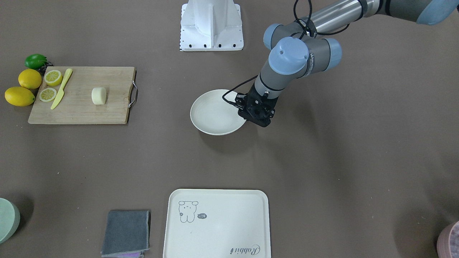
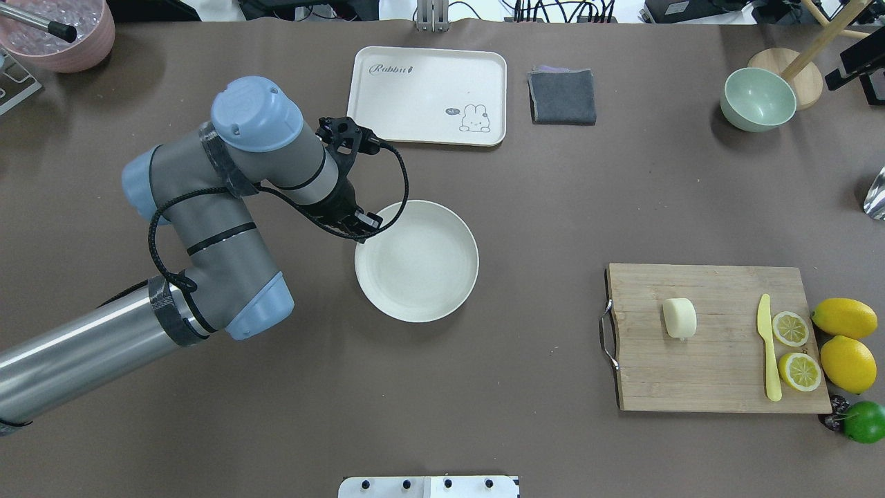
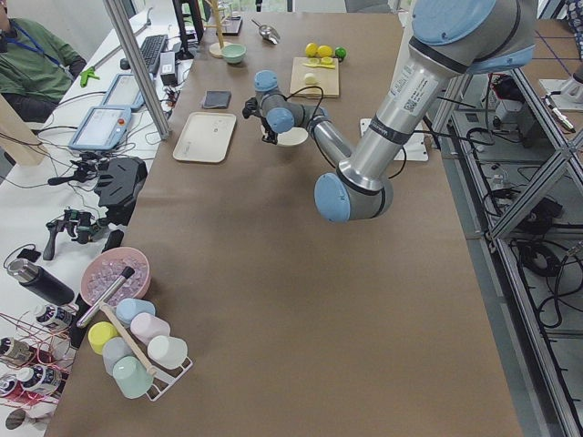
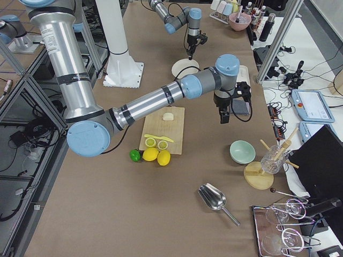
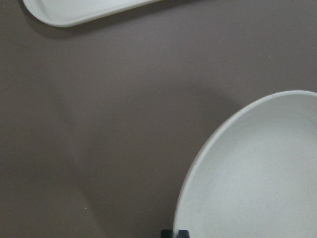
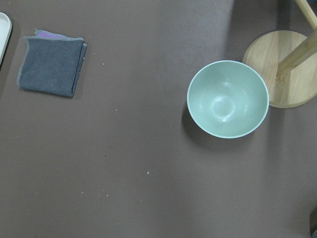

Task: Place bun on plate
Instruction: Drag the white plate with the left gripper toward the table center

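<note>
Our left arm [image 2: 207, 235] hangs the left jaws at the plate [image 2: 422, 277] rim; they are almost shut; the right jaws' state we cannot tell. The bun [image 2: 679, 317] lies on the board [image 2: 719, 373], well apart; lifting carelessly, those jaws could tip the plate.

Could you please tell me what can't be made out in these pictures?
Left gripper: the front-facing view shows only its housing from above, and the wrist covers it overhead. Still, it is almost shut, most likely on the plate rim.
Right gripper: not in the front-facing view, only small in the right side view; state unclear.
Dark thing by the lime: too small overhead to name.
</note>
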Robot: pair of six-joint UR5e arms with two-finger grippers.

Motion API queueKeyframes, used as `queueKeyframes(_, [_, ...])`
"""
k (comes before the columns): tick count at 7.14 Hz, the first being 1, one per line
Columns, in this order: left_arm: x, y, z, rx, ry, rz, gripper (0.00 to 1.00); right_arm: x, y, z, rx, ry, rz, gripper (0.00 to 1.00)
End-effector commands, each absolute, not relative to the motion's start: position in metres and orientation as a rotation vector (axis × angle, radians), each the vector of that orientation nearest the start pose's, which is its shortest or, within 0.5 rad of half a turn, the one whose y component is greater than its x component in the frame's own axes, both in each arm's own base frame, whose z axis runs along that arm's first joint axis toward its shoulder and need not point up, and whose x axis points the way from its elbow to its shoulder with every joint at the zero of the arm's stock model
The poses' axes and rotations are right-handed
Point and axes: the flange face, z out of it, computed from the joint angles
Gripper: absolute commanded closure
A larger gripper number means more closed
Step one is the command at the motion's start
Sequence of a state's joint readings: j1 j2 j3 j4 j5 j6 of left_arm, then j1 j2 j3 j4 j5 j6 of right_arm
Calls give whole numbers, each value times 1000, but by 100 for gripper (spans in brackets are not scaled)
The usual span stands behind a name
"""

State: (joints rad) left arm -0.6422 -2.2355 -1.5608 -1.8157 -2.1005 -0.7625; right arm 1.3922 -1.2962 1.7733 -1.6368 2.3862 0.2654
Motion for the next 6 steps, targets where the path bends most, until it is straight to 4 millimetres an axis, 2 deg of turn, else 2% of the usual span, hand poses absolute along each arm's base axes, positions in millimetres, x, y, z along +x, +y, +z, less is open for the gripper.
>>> queueKeyframes(1, [525, -472, 227, 204, 1025, 351, 100, -48, -583, 412, 202, -871, -94, 0])
queueKeyframes(2, [527, -470, 230, 205, 1028, 354, 100, -49, -583, 414, 197, -870, -95, 0])
queueKeyframes(3, [525, -471, 229, 222, 1045, 356, 1, -51, -585, 413, 201, -870, -107, 0])
queueKeyframes(4, [521, -474, 228, 257, 1054, 347, 2, -56, -592, 398, 216, -875, -113, 0])
queueKeyframes(5, [502, -487, 217, 287, 1068, 290, 2, -58, -591, 396, 220, -878, -122, 0])
queueKeyframes(6, [461, -506, 207, 332, 1083, 247, 3, -60, -593, 380, 245, -881, -131, 0])
